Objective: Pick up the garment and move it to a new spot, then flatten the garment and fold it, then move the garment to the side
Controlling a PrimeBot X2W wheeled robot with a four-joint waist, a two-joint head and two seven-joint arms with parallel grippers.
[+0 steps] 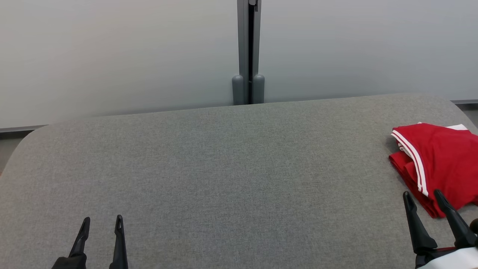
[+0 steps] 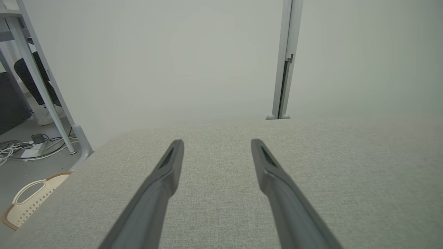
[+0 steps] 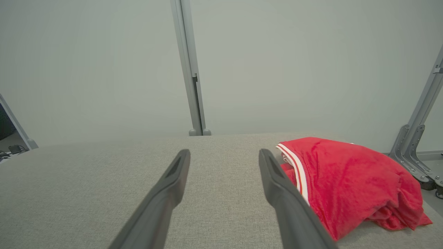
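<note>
The left claw [image 1: 103, 218] sits at the near left of the grey table [image 1: 224, 168], its two dark fingers spread apart and pointing toward the far edge. In the left wrist view, bare grey fabric lies between the fingers [image 2: 162, 180].

The right claw [image 1: 422, 193] is at the near right, its fingers also parted, with bare table between them. In the right wrist view the right-hand finger [image 3: 287, 200] overlaps the near left edge of the garment [image 3: 346, 173]; whether it touches the cloth I cannot tell.

The garment is red with a white-striped hem. It lies in a folded, slightly rumpled bundle at the right end of the table, close to the rounded right edge and just beyond the right claw. It is well apart from the left claw.

Behind the table stands a pale wall with a grey post [image 1: 248, 52] at its middle. To the left, on the floor, are a cream basket [image 2: 27, 200] and some cables [image 2: 20, 152]. To the right is a grey metal bracket [image 3: 415, 152].
</note>
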